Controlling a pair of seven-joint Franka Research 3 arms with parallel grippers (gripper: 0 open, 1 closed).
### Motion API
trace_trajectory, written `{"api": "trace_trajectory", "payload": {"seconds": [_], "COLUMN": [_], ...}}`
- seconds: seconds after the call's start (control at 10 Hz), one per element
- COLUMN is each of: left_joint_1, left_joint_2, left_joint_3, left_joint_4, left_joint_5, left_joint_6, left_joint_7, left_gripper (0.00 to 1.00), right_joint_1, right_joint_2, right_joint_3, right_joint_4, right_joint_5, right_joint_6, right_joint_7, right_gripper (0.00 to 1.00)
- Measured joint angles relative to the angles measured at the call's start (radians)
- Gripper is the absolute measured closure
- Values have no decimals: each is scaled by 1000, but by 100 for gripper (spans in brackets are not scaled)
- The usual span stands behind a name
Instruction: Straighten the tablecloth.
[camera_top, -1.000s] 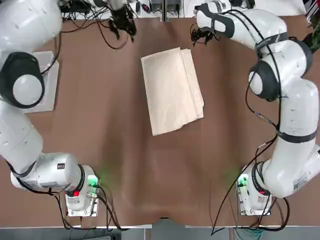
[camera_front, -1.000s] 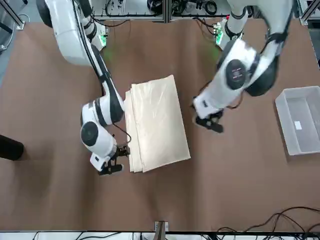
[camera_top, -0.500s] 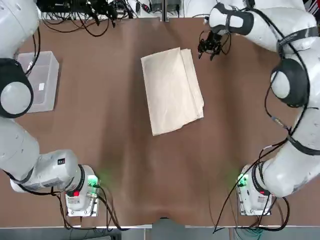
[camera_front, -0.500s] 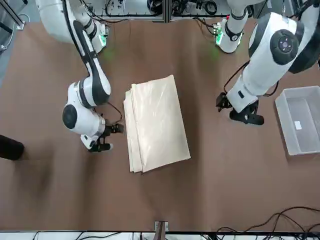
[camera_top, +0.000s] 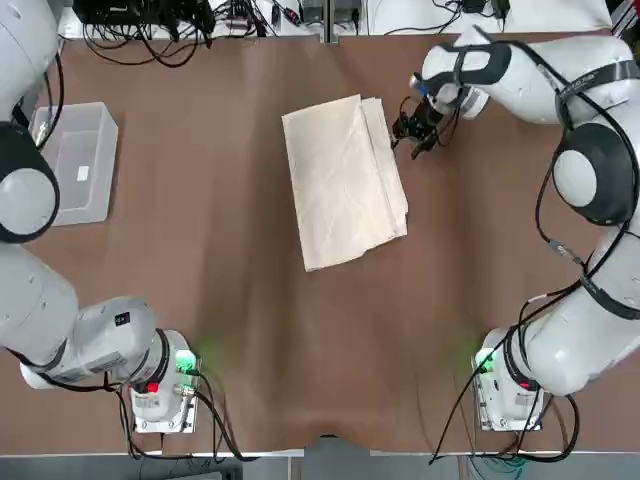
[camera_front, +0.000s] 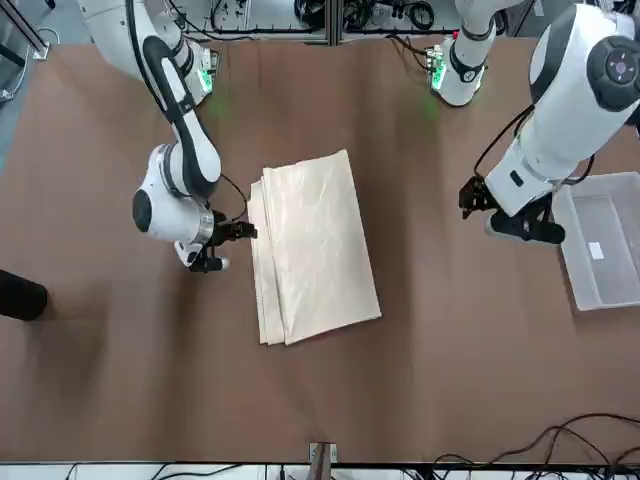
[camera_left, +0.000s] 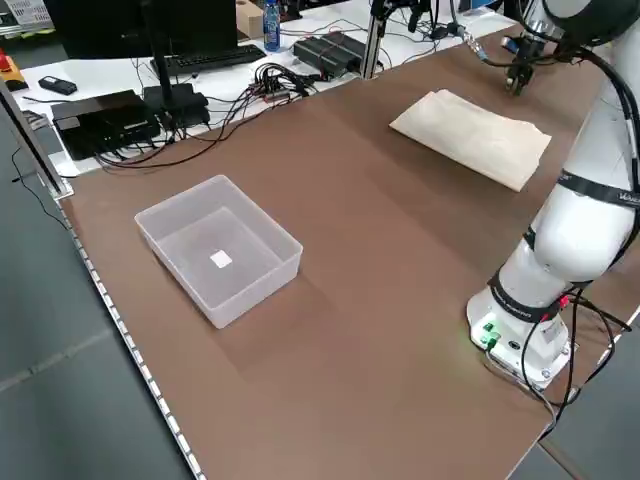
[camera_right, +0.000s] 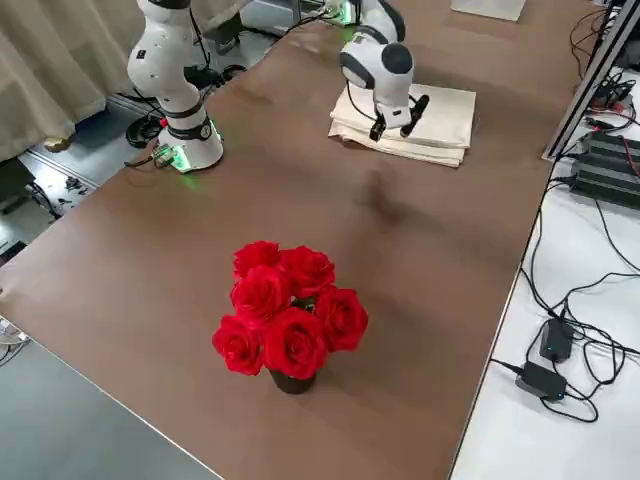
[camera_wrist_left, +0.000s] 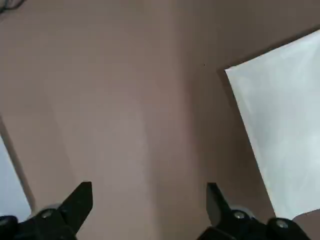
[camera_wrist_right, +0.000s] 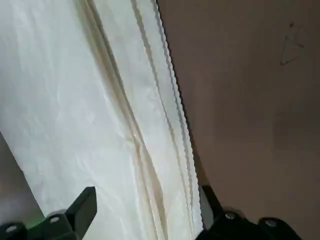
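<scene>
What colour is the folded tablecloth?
Plain cream tablecloth, no pattern; the top view shows it best.

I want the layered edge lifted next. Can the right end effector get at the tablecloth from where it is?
Probably yes: the right end effector hangs open right beside the tablecloth's stacked edge, with nothing between them.

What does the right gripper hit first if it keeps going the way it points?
Probably the tablecloth: the open right gripper points down at the layered edge, fingers straddling it. Height above it is unclear.
</scene>
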Motion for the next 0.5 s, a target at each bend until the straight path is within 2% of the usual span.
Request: {"api": "trace_trajectory", "payload": {"seconds": [0.3, 0.5], "left_joint_1": [14, 34], "left_joint_2": [-49, -56], "left_joint_3": [0, 0], "left_joint_4": [-17, -25], "left_joint_5": [-10, -23], "left_joint_6": [-14, -15], "left_joint_7": [45, 65], "left_gripper": [0, 0], "right_joint_1": [42, 42], "right_joint_2": [2, 18], "right_joint_3": [3, 0], "right_joint_4": [-68, -82], "right_joint_5": [181, 204], "right_joint_6": [75, 106], "right_joint_7": [-131, -173], "right_gripper": [7, 7]}}
